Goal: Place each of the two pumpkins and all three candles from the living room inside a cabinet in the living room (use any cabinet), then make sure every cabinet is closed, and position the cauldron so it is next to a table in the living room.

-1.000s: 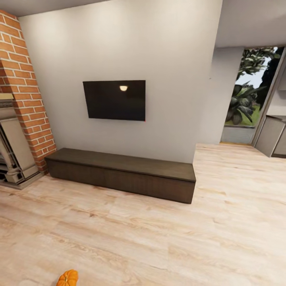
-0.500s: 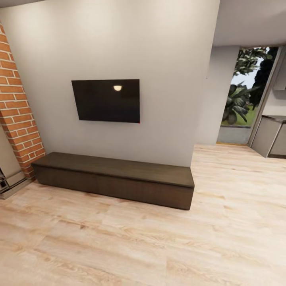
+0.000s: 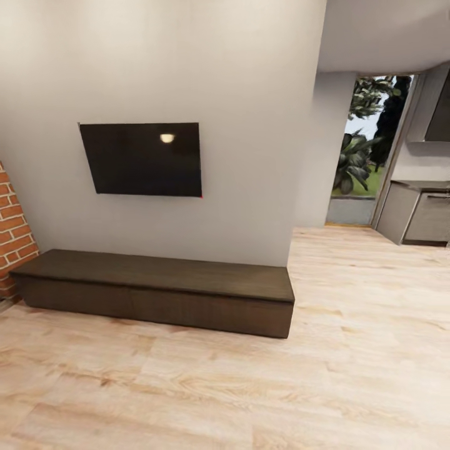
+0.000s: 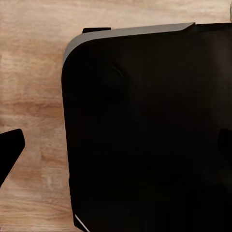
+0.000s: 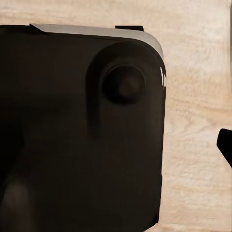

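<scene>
Neither tool's fingers can be read in the wrist views, so I cannot tell whether either is open, closed or carrying anything. Each wrist camera looks down past a large matte black body with rounded corners [image 4: 145, 130], apparently part of the robot, and the right one shows a round knob-like boss [image 5: 124, 83] on it. Pale wood-grain floor [image 4: 34, 72] lies beyond.

Further out, in the head view, the cabinet [image 3: 156, 294] lies at about 7 o'clock of the frame. It is a long, low, dark brown wooden unit with flat handleless fronts, all shut, standing against the grey wall. A glossy black television [image 3: 142, 159] hangs above it at about 10 o'clock. A strip of red brick [image 3: 11, 231] shows at 9 o'clock, and a glazed opening with green plants [image 3: 359, 156] at 2 o'clock, beside grey kitchen units [image 3: 415, 215]. The floor is light, streaky plank.

This looks like a travelling step, with the robot on its way about the room. The next move likely calls for bringing a pumpkin or candle into sight, or squaring up to the cabinet to open a front.
</scene>
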Available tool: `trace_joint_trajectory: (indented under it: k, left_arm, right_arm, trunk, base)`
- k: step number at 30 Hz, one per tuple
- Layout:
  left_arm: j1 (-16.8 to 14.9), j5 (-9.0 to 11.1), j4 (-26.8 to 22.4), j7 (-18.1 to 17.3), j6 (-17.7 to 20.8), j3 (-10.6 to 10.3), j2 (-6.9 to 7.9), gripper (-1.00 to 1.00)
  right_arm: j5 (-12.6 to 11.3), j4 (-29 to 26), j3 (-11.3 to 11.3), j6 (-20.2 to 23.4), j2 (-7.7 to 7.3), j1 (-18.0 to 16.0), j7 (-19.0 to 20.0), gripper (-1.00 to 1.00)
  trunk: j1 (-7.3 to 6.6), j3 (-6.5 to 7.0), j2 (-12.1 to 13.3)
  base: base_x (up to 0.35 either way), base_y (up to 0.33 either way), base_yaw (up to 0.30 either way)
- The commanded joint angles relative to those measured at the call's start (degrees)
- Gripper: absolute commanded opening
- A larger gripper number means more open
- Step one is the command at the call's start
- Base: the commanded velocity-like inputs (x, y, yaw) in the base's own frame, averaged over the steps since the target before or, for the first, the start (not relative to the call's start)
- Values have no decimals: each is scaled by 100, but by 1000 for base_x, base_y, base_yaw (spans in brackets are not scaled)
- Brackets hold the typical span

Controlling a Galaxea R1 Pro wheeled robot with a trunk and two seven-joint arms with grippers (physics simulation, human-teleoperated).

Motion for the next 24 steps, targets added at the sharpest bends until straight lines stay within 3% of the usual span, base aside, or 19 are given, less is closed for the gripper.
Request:
trace_joint_trajectory:
  k: [1,24]
  left_arm:
    - [0,-7,-4,-7,-13,-5,0,100]
    - [0,-8,-8,-7,-13,-5,-2,100]
  right_arm:
    - [0,6,-1,-20,1,-4,-5,100]
    - [0,6,-1,-28,1,-4,-5,100]
  trunk:
    - [3,-5,-2]
    - [3,-5,-2]
  base:
    - [291,0,-87]
    - [288,-70,-38]
